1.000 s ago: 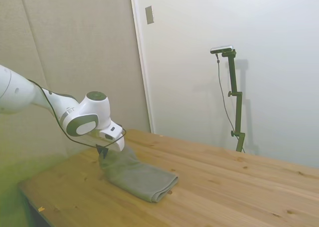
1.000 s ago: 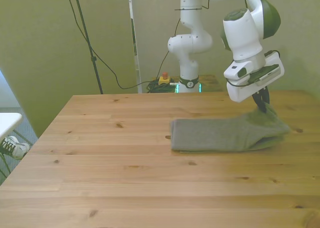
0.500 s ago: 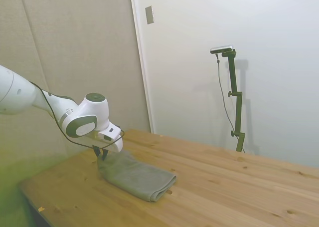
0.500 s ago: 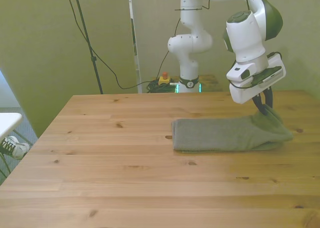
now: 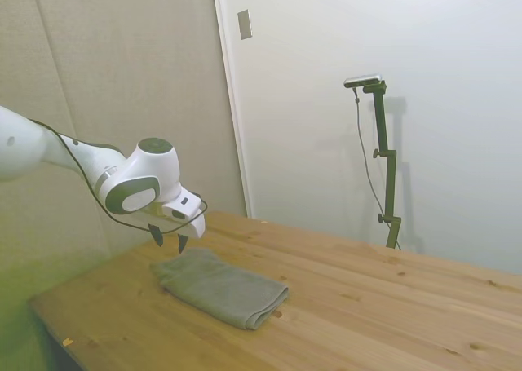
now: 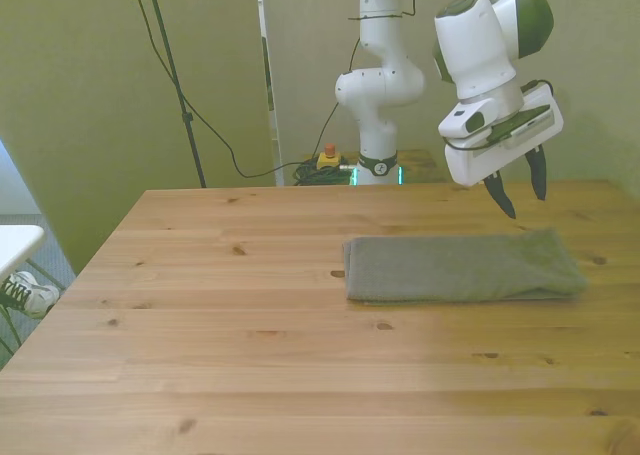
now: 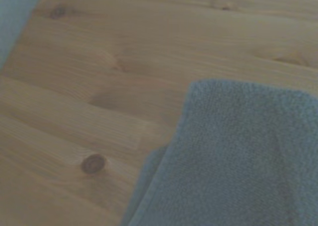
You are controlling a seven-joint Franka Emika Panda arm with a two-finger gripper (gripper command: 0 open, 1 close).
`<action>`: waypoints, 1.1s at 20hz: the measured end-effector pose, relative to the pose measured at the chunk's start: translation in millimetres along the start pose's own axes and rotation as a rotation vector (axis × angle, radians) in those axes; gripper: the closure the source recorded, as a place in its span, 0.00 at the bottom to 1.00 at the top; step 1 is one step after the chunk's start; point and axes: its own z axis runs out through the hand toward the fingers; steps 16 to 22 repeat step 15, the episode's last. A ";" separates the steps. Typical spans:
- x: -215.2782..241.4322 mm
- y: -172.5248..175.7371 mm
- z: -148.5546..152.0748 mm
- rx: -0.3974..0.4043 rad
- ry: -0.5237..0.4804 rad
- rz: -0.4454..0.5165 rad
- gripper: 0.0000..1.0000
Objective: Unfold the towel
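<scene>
1. Two fingers of the pincer [image 6: 520, 193] are spread, empty, raised clear of everything.
2. Just below it, the towel [image 6: 462, 267] lies folded on the table [image 6: 220, 305]; no layer is gripped.
3. Next, a descent onto the top layer's edge is called for.

Wooden table [image 6: 250, 355], pale planks with dark knots. Folded grey-green towel [image 6: 460, 267] lying flat on it, toward front view's right, long side along the planks; lower layer peeking out at one corner in wrist view [image 7: 149, 171].
</scene>
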 end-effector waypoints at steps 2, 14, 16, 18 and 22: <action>-10.1 0.9 -10.4 0.000 0.013 -0.013 0.00; -52.3 20.5 -27.3 -0.482 0.264 0.237 0.00; -65.6 17.6 -33.1 -0.518 0.285 0.268 0.00; -65.6 17.6 -33.1 -0.518 0.285 0.268 0.00; -65.6 17.6 -33.1 -0.518 0.285 0.268 0.00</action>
